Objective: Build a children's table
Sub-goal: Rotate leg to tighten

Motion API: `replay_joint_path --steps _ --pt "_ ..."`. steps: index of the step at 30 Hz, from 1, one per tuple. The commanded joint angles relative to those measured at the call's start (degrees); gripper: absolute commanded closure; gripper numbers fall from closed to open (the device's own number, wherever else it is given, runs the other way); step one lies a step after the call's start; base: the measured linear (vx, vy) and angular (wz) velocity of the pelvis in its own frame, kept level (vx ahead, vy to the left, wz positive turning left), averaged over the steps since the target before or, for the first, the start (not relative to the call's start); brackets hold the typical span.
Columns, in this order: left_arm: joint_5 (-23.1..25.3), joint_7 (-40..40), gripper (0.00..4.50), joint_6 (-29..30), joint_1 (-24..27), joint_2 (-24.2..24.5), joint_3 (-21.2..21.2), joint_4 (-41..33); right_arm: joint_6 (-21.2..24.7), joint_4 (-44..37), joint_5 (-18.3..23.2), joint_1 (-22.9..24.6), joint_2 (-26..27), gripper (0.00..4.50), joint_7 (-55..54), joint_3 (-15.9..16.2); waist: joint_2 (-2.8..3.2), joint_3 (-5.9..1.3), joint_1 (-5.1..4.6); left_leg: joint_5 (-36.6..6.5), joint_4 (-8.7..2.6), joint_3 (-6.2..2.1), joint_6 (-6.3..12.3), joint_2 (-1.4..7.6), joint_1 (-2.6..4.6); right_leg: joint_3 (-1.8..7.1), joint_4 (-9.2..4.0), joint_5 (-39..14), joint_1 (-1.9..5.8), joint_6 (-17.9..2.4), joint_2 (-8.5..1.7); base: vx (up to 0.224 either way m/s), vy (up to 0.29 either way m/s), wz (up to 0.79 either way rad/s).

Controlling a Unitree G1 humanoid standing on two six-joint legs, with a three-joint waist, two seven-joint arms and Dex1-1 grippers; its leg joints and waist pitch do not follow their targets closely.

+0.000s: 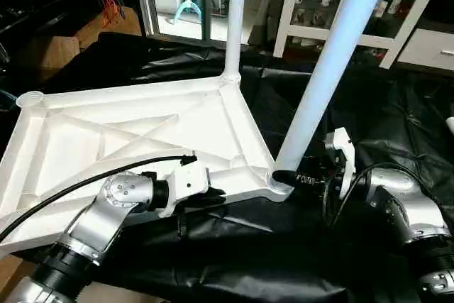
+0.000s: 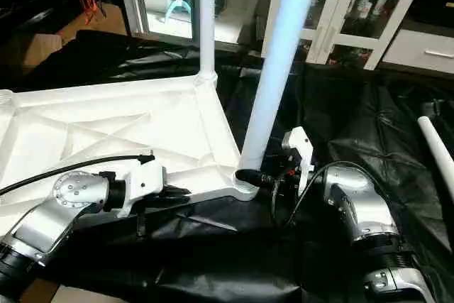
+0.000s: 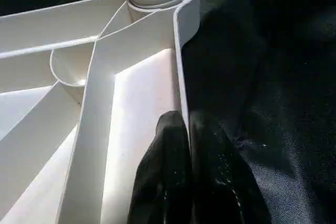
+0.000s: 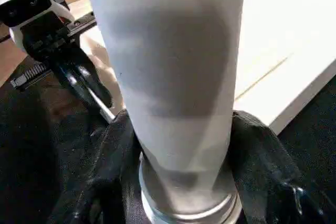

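1. Near leg [image 1: 323, 76]: top cut off by the upper edge in both eye views; in the right wrist view the upper length is likewise cut off.
2. Far leg [image 1: 235, 19]: top cut off by the upper edge.
3. Tabletop [image 1: 106, 140]: near-left corner cut off by the left edge.
4. Loose leg [image 2: 436, 150] at the far right: cut off by the edge.
5. Cabinet [image 1: 355, 5] contents: too small to tell.
6. Left gripper [image 3: 186, 140] fingertips: lower parts cut off in the wrist view.
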Motion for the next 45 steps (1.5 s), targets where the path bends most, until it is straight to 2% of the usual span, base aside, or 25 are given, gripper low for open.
replay_joint_path --steps 1,4,7,9,11,12,13,14,15,17,19,22,23,24,25,26,28,29,31,33,35,37,39,42,45 --pt "1.1 -1.9 4.50 -0.1 0.3 0.7 -1.3 1.0 0.2 0.8 0.7 0.4 1.1 2.40 -1.4 -1.3 -0.05 -3.42 0.07 -1.6 -2.77 -0.07 4.68 1.05 0.32 2.52 -3.50 13.5 3.05 -13.8 -4.27 0.000 0.000 0.00" --pt "1.4 -1.7 4.50 0.0 0.2 0.6 -1.2 1.0 0.2 0.8 0.6 0.4 1.8 2.41 -2.7 -1.5 -0.06 -3.37 0.02 -1.9 -2.83 -0.07 4.40 1.07 0.39 2.50 -3.57 12.7 2.97 -13.8 -4.23 0.000 0.000 0.00" --pt "4.4 3.3 4.50 4.8 -1.2 -2.0 -1.8 1.3 -2.8 6.5 -4.4 -1.3 6.3 2.42 -19.7 -3.7 0.22 -3.28 -0.29 -2.9 -3.03 -0.09 2.89 1.13 0.61 2.53 -3.73 10.5 2.79 -13.9 -4.36 0.000 0.000 0.00" --pt "5.7 7.5 4.50 9.2 -2.4 -4.8 -2.0 1.8 -3.5 10.1 -5.8 -2.7 9.4 2.44 -31.2 -6.2 0.38 -3.16 -0.92 -3.6 -3.36 -0.16 0.44 1.18 0.87 2.57 -3.89 7.2 2.64 -13.9 -4.45 0.000 0.000 0.00" --pt "6.8 14.1 4.50 16.9 -4.2 -9.3 -1.5 2.6 -2.7 13.4 -7.1 -3.8 12.5 2.46 -43.6 -8.5 0.63 -3.17 -1.07 -2.9 -3.31 -0.07 -0.57 1.21 0.84 2.75 -3.77 8.0 2.70 -14.0 -4.41 0.000 0.000 0.00" --pt "7.2 17.1 4.50 20.4 -4.9 -11.3 -1.1 3.0 -2.3 14.4 -7.4 -4.1 13.6 2.46 -47.6 -9.3 0.59 -3.26 -1.03 -2.4 -3.28 -0.09 -0.81 1.20 0.95 2.76 -3.87 9.0 2.74 -14.1 -4.45 0.000 0.000 0.00" --pt "7.4 22.5 4.50 23.3 -6.6 -16.0 -0.1 4.8 -1.9 15.8 -5.7 -4.5 17.2 2.48 -54.8 -12.0 0.35 -3.23 -1.03 -2.4 -3.26 0.04 -0.82 1.16 0.92 2.88 -3.93 9.5 2.77 -14.3 -4.47 0.000 0.000 0.00" --pt "7.4 23.1 4.50 23.6 -6.8 -16.5 0.0 5.0 -1.9 16.0 -5.4 -4.5 17.6 2.48 -55.6 -12.3 0.54 -3.36 -0.69 -1.9 -3.22 -0.10 -0.91 1.04 0.89 2.91 -3.90 10.5 2.83 -14.1 -4.57 0.000 0.000 0.00" --pt "7.2 24.2 4.50 24.6 -7.6 -19.0 -0.3 5.8 -1.7 16.7 -4.3 -4.5 19.9 2.49 -58.1 -13.3 0.27 -3.48 -0.68 -1.8 -3.13 -0.08 -0.43 0.83 0.68 2.92 -3.83 11.9 3.12 -13.7 -4.41 0.000 0.000 0.00" --pt "8.1 25.1 4.50 24.7 -8.7 -22.7 -1.7 6.8 -3.2 17.9 -4.8 -4.5 23.4 2.49 -60.4 -12.7 0.44 -3.39 -0.53 -2.4 -3.24 -0.14 -0.19 0.96 0.74 2.86 -4.02 12.3 2.91 -12.9 -4.52 0.000 0.000 0.00" --pt "8.7 23.9 4.50 23.6 -8.8 -23.5 -3.1 6.8 -5.9 18.5 -5.9 -4.8 25.0 2.49 -58.7 -11.1 0.25 -3.43 -0.49 -4.3 -3.32 -0.24 -0.24 1.00 0.69 2.76 -4.17 11.2 3.11 -12.3 -4.64 0.000 0.000 0.00" --pt "9.5 21.7 4.50 21.6 -7.6 -20.6 -3.9 5.3 -8.0 16.8 -6.3 -5.0 23.5 2.49 -52.8 -9.3 0.21 -3.35 -0.54 -5.9 -3.48 -0.37 -0.31 0.98 0.63 2.70 -4.31 9.4 3.23 -11.3 -4.54 0.000 0.000 0.00" --pt "9.8 20.2 4.50 19.8 -6.6 -17.7 -4.1 4.5 -9.5 15.2 -5.9 -5.1 21.7 1.93 -48.6 -9.2 0.22 -3.39 -0.61 -5.8 -3.50 -0.45 -0.11 1.03 0.55 2.66 -4.27 9.7 3.27 -11.2 -4.52 0.000 0.000 0.00" --pt "9.8 16.1 4.50 15.9 -5.1 -12.8 -4.6 3.2 -11.6 13.8 -6.0 -5.4 17.9 1.79 -43.3 -8.9 0.11 -3.49 -0.65 -5.0 -3.45 -0.58 0.32 1.02 0.38 2.59 -4.14 11.2 3.47 -11.2 -4.51 0.000 0.000 0.00" --pt "9.9 14.7 4.50 13.7 -4.6 -11.4 -4.8 3.0 -11.9 13.4 -6.0 -5.4 16.8 1.79 -42.2 -8.9 0.16 -3.63 -0.70 -4.6 -3.39 -0.69 0.54 1.02 0.21 2.50 -3.97 12.1 3.68 -11.3 -4.49 0.000 0.000 0.00" --pt "9.3 11.2 4.50 8.3 -3.5 -8.8 -5.2 2.4 -11.7 12.5 -5.5 -5.5 15.0 1.71 -39.7 -9.3 0.18 -3.61 -0.83 -3.8 -3.19 -0.45 1.46 0.98 0.21 2.57 -3.95 14.0 3.48 -11.5 -4.34 0.000 0.000 0.00" --pt "7.9 6.1 4.50 4.1 -1.7 -5.2 -5.1 1.0 -10.9 11.3 -4.3 -5.6 12.2 1.44 -35.3 -10.2 0.40 -3.81 -0.76 -1.6 -3.04 -0.48 2.91 0.92 0.32 2.53 -3.53 17.9 3.46 -12.0 -4.21 0.000 0.000 0.00" --pt "7.9 6.1 4.50 4.1 -1.7 -5.2 -5.1 1.0 -10.9 11.3 -4.3 -5.6 12.2 1.44 -35.3 -10.2 0.42 -3.76 -0.89 -1.1 -3.06 -0.46 3.15 0.99 0.35 2.49 -3.41 18.7 3.30 -12.2 -4.10 0.000 0.000 0.00" --pt "5.6 3.0 4.50 3.6 0.0 -2.9 -3.4 -0.5 -7.9 8.2 -1.6 -4.8 8.4 1.25 -26.2 -9.9 0.39 -3.82 -0.72 -0.7 -2.91 -0.38 3.65 1.03 0.53 2.43 -3.21 20.5 3.40 -12.9 -4.00 0.000 0.000 0.00" --pt "2.7 -0.4 4.50 3.1 1.4 0.3 -1.7 -1.9 -4.7 3.6 0.1 -2.6 2.2 1.10 -14.3 -7.8 0.53 -3.98 -0.40 1.0 -2.70 -0.35 4.52 1.20 0.65 2.35 -2.80 23.1 3.30 -13.5 -3.98 0.000 0.000 0.00" --pt "1.9 -1.1 4.50 2.6 1.6 1.7 -1.5 -1.8 -4.4 2.6 1.0 -1.8 0.2 0.91 -10.7 -7.4 0.64 -4.19 0.18 4.6 -2.26 -0.32 6.33 1.20 0.60 2.22 -2.30 27.5 3.27 -13.6 -3.88 0.000 0.000 0.00" --pt "1.6 -1.2 4.50 1.9 1.4 2.2 -1.2 -0.8 -3.2 2.2 2.3 -1.4 -0.6 0.91 -7.8 -7.7 0.51 -4.26 0.30 5.7 -2.06 -0.21 6.83 1.11 0.50 2.16 -2.22 28.1 3.05 -14.1 -3.88 0.000 0.000 0.00" --pt "1.7 -1.2 4.50 1.1 1.2 2.4 -1.0 -0.1 -2.7 1.9 2.8 -1.1 -0.9 0.91 -6.7 -7.9 0.32 -4.07 0.45 4.9 -2.12 -0.02 7.04 1.02 0.29 2.21 -2.39 26.9 2.92 -14.2 -4.02 0.000 0.000 0.00" --pt "1.7 -1.2 4.50 1.0 0.2 1.9 -0.7 1.0 -2.1 1.8 3.5 -0.5 -0.1 1.13 -5.4 -7.7 0.27 -3.50 0.50 -1.8 -2.63 0.09 5.33 1.17 0.33 2.42 -3.33 16.6 2.74 -14.2 -4.48 0.000 0.000 0.00" --pt "1.5 -1.6 4.50 1.3 0.3 1.8 -0.4 0.6 -1.4 1.6 3.9 -0.2 -0.1 1.47 -4.7 -7.4 0.14 -3.36 0.40 -3.4 -2.78 0.03 4.18 1.20 0.30 2.49 -3.58 12.3 2.74 -13.9 -4.54 0.000 0.000 0.00"
